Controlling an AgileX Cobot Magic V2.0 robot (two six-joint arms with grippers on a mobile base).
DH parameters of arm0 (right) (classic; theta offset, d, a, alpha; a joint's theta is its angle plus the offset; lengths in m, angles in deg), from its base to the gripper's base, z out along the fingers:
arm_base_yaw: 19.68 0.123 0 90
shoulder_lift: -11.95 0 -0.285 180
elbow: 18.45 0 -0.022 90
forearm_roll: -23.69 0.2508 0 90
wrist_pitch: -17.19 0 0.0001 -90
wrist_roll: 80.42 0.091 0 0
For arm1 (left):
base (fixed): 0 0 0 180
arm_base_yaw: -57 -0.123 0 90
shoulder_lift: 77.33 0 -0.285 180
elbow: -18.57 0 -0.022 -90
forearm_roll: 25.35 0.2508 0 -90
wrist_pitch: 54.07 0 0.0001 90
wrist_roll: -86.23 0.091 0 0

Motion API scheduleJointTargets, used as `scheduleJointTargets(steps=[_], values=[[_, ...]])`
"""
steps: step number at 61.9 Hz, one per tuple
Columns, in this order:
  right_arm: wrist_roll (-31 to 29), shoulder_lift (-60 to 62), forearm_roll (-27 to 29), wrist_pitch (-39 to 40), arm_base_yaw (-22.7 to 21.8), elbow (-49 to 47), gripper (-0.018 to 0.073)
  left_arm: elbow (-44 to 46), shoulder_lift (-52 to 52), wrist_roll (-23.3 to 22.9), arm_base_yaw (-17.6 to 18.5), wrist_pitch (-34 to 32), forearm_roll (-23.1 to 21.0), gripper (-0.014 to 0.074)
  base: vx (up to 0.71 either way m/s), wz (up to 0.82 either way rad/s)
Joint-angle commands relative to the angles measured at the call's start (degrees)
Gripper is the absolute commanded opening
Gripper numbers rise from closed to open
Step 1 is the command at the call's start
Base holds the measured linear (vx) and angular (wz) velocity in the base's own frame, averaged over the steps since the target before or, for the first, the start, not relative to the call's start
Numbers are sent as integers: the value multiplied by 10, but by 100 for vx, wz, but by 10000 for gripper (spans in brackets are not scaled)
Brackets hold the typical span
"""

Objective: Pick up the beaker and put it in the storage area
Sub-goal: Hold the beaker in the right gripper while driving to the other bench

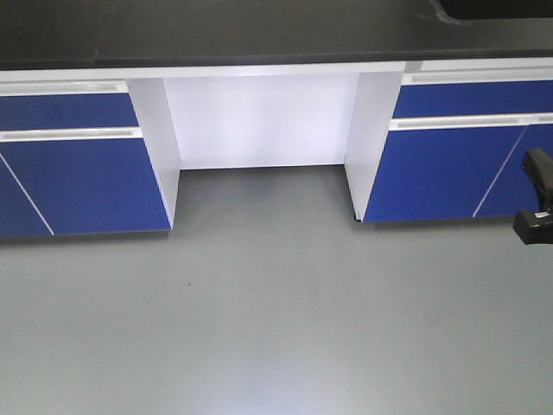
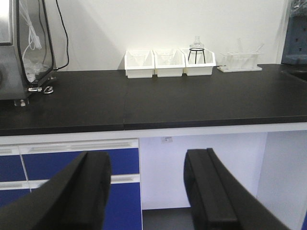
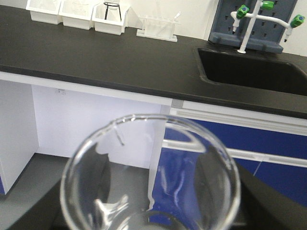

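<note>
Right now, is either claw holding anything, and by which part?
The right claw holds the glass beaker, its fingers on opposite sides of the wall, below the rim. The left claw is open and empty.

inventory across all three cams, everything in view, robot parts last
beaker: 1, clear glass, between the right gripper's fingers, close to the wrist camera
benchtop: 1, black, over the cabinets
bins: 3, white, in a row at the benchtop's rear
flask: 1, clear, on a black wire stand, seemingly in the rightmost bin
tube rack: 1, white, right of the bins
sink: 1, black, set in the benchtop's right end
tap: 1, white with green nozzles, behind the sink
machine: 1, grey, benchtop's left end
cabinets: 2 banks, blue fronts, flanking a white kneehole
floor: grey
left gripper: black, open, empty
right gripper: black, shut on the beaker
</note>
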Motion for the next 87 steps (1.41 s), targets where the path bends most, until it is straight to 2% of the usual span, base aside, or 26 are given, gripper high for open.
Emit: scheduleJointTargets(steps=[1, 36, 48, 64, 87], values=[[0, 3, -1, 45, -1, -18, -8, 19, 1, -4, 5, -44, -3, 478, -32, -4], [0, 3, -1, 44, -1, -18, -8, 19, 1, -4, 5, -44, -3, 478, -28, -19], [0, 3, -1, 44, -1, -18, -8, 19, 1, -4, 7, -44, -3, 478, -20, -62], [0, 3, -1, 44, -1, -18, -8, 19, 1, -4, 35, -44, -3, 478, -17, -78], [0, 3, -1, 44, -1, -18, -8, 19, 1, -4, 35, -44, -3, 478, -12, -66]])
